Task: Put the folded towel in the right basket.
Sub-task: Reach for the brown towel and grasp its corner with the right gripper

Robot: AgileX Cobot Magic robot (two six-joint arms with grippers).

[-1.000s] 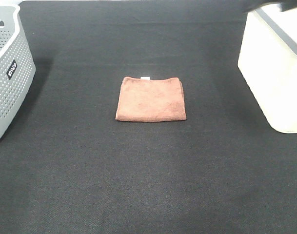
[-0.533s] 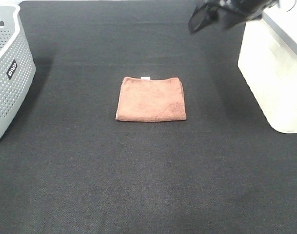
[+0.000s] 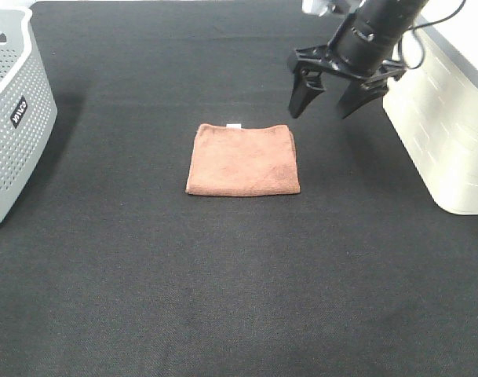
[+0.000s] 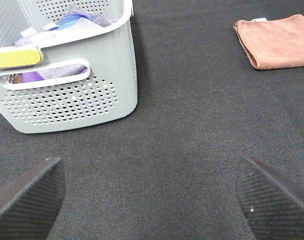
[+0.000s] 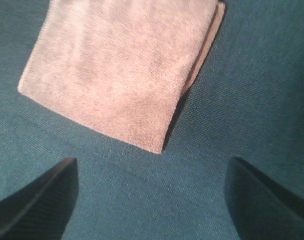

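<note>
A folded brown towel (image 3: 243, 159) lies flat on the black table in the middle; it also shows in the left wrist view (image 4: 276, 40) and the right wrist view (image 5: 124, 65). The white right basket (image 3: 449, 126) stands at the right edge. My right gripper (image 3: 325, 104) is open and empty, hanging above the table just behind and to the right of the towel. My left gripper (image 4: 152, 192) is open and empty, high over the table near the grey basket, out of the exterior high view.
A grey perforated basket (image 3: 9, 118) stands at the left edge, holding several cloths (image 4: 67, 22). The black cloth table (image 3: 239, 283) stretches bare in front of the towel.
My right arm has swung in from the top right and come down beside the towel's far right corner, fingers spread. The towel has not moved.
</note>
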